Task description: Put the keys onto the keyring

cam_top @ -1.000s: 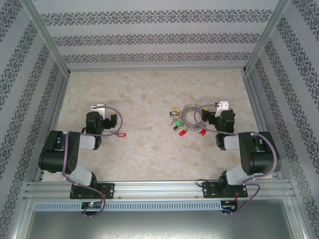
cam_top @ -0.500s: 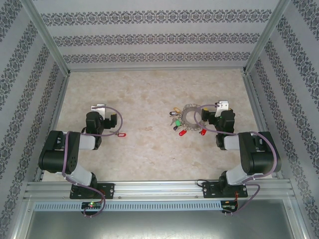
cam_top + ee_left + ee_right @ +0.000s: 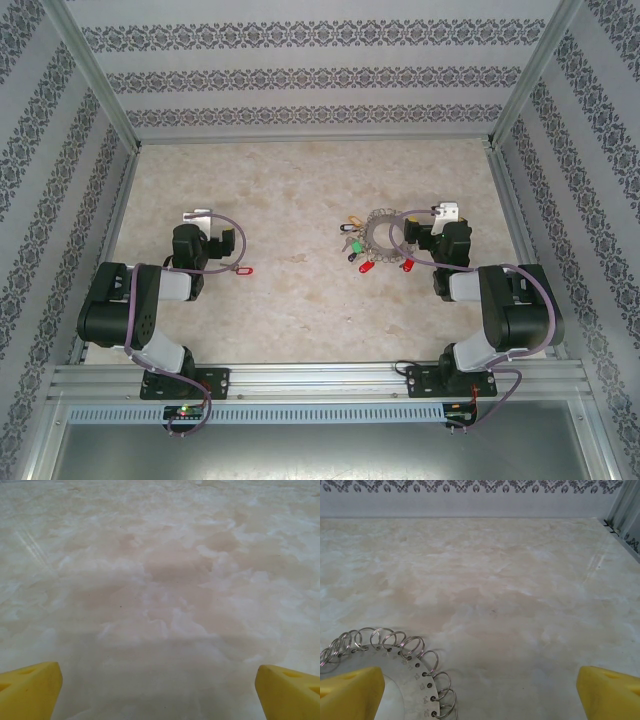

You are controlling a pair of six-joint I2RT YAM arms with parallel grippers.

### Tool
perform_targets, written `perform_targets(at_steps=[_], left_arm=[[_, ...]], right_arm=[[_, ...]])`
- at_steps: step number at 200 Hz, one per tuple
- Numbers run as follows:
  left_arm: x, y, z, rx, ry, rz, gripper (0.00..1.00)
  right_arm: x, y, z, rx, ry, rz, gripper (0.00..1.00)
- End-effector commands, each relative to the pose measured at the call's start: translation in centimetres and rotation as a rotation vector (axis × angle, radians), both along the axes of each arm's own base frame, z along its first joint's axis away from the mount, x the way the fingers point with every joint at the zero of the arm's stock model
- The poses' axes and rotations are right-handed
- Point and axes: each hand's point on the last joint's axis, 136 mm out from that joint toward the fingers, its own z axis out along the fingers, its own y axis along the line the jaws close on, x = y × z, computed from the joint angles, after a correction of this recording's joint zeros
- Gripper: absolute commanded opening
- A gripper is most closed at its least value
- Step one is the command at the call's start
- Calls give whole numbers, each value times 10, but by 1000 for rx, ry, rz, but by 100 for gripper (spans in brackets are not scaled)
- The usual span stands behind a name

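Left hand (image 3: 160, 695): wide, empty, low over bare tabletop (image 3: 165, 580), lower left of top view. Loose key (image 3: 243, 269) with red tag lies flat just right of it, long axis seems left-right in frame, probably next to pick.

Right hand (image 3: 480, 695): wide, empty. Finger (image 3: 350, 690) at lower left of wrist view overlaps rim of keyring (image 3: 415, 665), maybe to steady it; touching or not, cannot tell.

Keyring flat on tabletop, right of centre, round, no long axis. Keys (image 3: 355, 245) already on it fan out to left and lower side.
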Motion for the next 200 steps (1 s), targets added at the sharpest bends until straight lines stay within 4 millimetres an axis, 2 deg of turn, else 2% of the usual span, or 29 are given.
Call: perform_targets(at_steps=[1, 12, 27, 42, 59, 82, 101, 123, 134, 156, 170, 184, 200], left_arm=[[10, 2, 21, -8, -67, 12, 100], [10, 1, 29, 17, -64, 24, 100], [4, 8, 48, 41, -24, 107, 100], [-7, 18, 69, -15, 17, 204, 100], [-20, 20, 92, -44, 21, 232, 100], [-50, 48, 126, -61, 42, 432, 100], [-72, 54, 143, -124, 100, 518, 99], [-72, 38, 148, -176, 158, 439, 100], [-70, 20, 142, -221, 212, 352, 100], [-68, -16, 123, -281, 330, 155, 100], [-70, -26, 109, -290, 399, 104, 100], [-72, -34, 93, -310, 443, 72, 100], [-71, -43, 83, -344, 468, 31, 100]], right_arm=[[3, -17, 26, 17, -74, -110, 98], [-1, -23, 28, 10, -45, -143, 98], [-4, -42, 40, -4, -35, -275, 98], [-11, -53, 60, 1, -44, -349, 98], [-23, -53, 87, 48, -93, -357, 98], [-39, -48, 111, 151, -71, -337, 98], [-47, -25, 102, 250, 92, -251, 98], [-60, 4, 78, 357, 258, -147, 98], [-68, 19, 67, 398, 350, -83, 97], [-81, 51, 45, 482, 557, 52, 87], [-88, 70, 31, 543, 683, 129, 75], [-93, 80, 18, 567, 770, 161, 62], [-95, 85, 3, 558, 833, 165, 56]])
